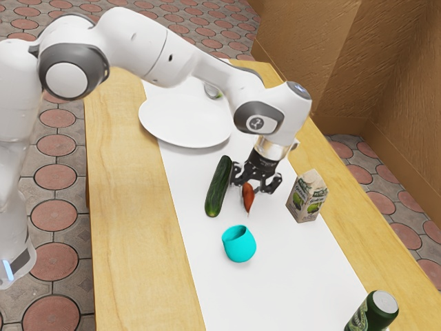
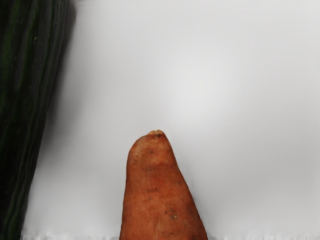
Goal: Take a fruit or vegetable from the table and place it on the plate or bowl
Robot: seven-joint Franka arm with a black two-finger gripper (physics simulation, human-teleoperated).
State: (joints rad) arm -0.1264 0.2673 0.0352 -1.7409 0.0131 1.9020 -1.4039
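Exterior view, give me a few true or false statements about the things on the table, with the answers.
1. The orange-brown sweet potato lies on the round white plate. False: the black two-finger hand grips it, away from the plate.
2. The long dark green cucumber lies on the white table runner beside the sweet potato. True.
3. The teal cup sits on the plate. False: it sits on the runner, past the cucumber's far end from the plate.
4. The green-labelled carton stands upright. True.
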